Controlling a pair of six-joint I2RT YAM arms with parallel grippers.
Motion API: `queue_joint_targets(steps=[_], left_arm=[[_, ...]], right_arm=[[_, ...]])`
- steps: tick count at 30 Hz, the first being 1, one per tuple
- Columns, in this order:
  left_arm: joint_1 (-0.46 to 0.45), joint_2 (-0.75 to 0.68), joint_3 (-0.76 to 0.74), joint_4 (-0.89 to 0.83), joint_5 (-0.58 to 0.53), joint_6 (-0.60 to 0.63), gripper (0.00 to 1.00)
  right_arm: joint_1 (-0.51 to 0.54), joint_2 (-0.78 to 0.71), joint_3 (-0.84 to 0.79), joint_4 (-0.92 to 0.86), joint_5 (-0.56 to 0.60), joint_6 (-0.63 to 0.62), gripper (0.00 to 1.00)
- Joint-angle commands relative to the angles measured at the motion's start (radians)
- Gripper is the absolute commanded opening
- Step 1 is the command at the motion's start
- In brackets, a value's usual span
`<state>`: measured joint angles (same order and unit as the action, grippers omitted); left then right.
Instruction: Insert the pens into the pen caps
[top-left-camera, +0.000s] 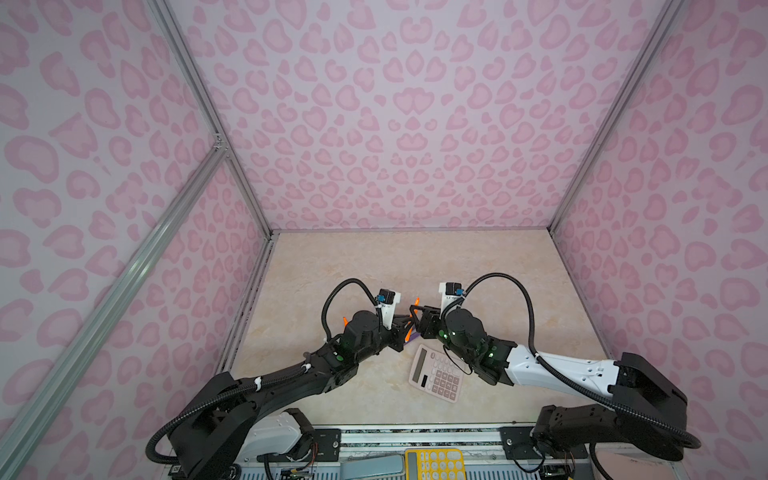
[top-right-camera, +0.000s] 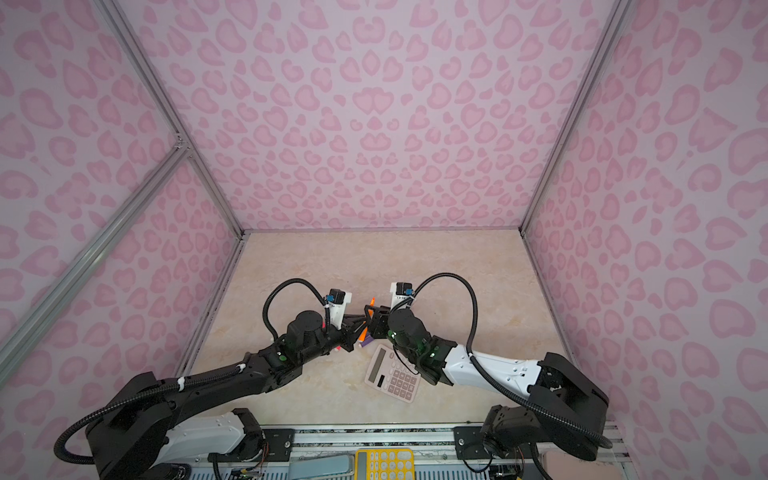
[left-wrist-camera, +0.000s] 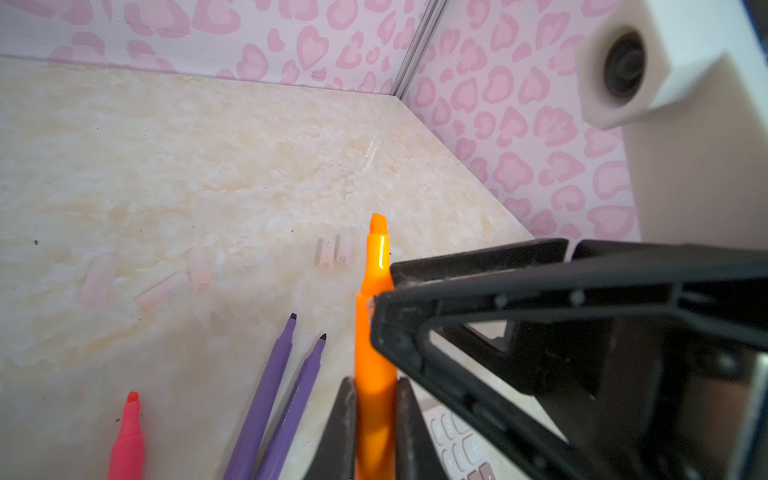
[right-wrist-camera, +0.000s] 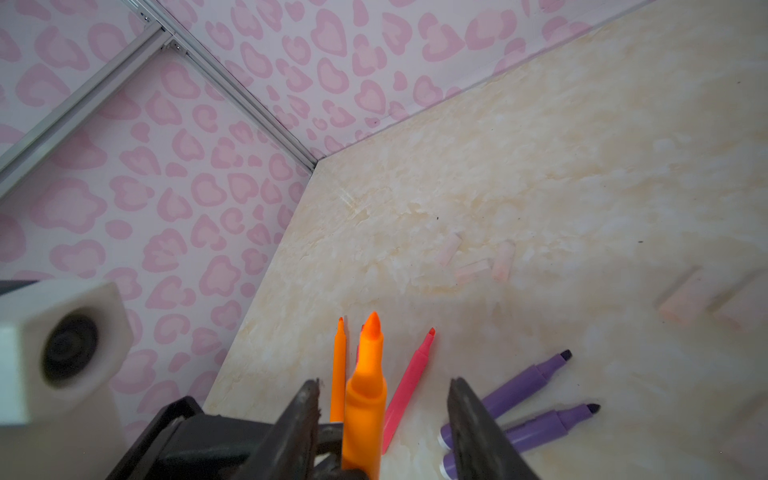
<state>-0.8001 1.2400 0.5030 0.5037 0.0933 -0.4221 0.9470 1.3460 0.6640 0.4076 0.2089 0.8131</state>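
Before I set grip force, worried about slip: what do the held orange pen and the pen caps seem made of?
The orange pen: likely smooth glossy plastic, from the bright highlight near its tip. The pen caps: probably thin translucent plastic, nearly colourless, the marbled table showing through.

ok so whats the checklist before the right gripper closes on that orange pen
1. Left gripper clamped on orange pen: ok
2. Pen between the open jaws of the right gripper: ok
3. Pen centred in those jaws: not ok, it sits close to one jaw
4. Pen tip bare, no cap on it: ok
5. Pen caps lying loose on the table: ok
6. Which cap end is open: cannot tell
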Motion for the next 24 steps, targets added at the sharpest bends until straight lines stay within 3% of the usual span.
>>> queue_joint_targets(steps=[1,17,24], left_arm=[[-0.006,0.014,0.015,0.062,0.022,0.008,0.04],[-0.014,0.054,0.034,0.076,0.043,0.009,0.04],[-0.015,0.079,0.05,0.076,0.035,0.005,0.28]], right_arm=[[0.0,0.012,-0.005,0.058,-0.007,0.017,0.49],[0.001,0.026,0.004,0.048,0.003,0.026,0.13],[0.015,0.018,-0.003,0.053,0.008,0.029,0.08]])
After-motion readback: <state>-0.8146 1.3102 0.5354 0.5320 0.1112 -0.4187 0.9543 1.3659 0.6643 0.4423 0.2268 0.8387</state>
